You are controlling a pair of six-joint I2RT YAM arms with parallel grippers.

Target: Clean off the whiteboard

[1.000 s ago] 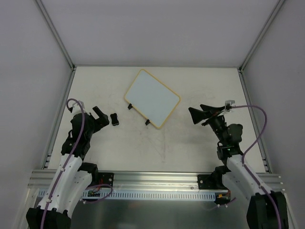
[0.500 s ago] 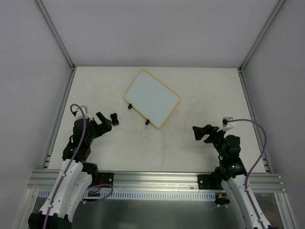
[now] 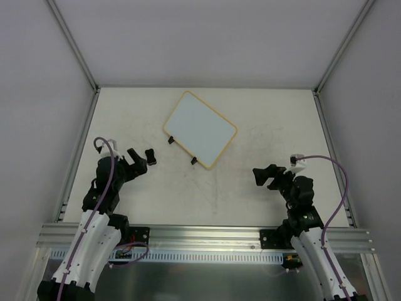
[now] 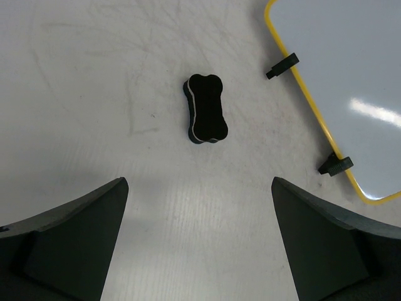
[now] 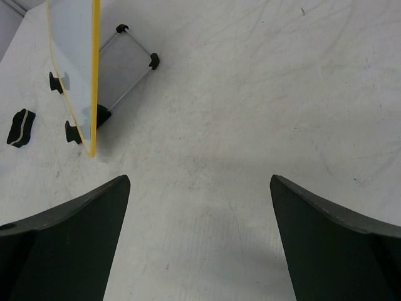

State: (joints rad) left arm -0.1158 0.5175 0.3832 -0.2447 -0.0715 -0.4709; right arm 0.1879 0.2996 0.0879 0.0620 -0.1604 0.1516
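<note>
The whiteboard [image 3: 200, 130] lies at the middle back of the table, white with a thin yellow-tan frame and two small black clips [image 3: 170, 139] on its near-left edge. Its surface looks blank. A small black bone-shaped eraser [image 3: 150, 157] rests left of it. My left gripper [image 3: 136, 162] is open just short of the eraser [image 4: 205, 108], with bare table between its fingers [image 4: 75, 232] and the whiteboard [image 4: 351, 69] to its right. My right gripper [image 3: 263, 175] is open and holds nothing, low on the right and well clear of the whiteboard [image 5: 70, 56].
In the right wrist view a grey panel [image 5: 122, 66] with black corner pieces shows beside the board's yellow edge. Metal rails [image 3: 75, 157] border the table left and right, and white walls enclose it. A scuffed stretch of tabletop [image 3: 213, 188] separates the two arms.
Over the last second my right arm drew back toward its base and lowered. My left arm shifted slightly near the eraser. Both grippers stayed open; board and eraser did not move.
</note>
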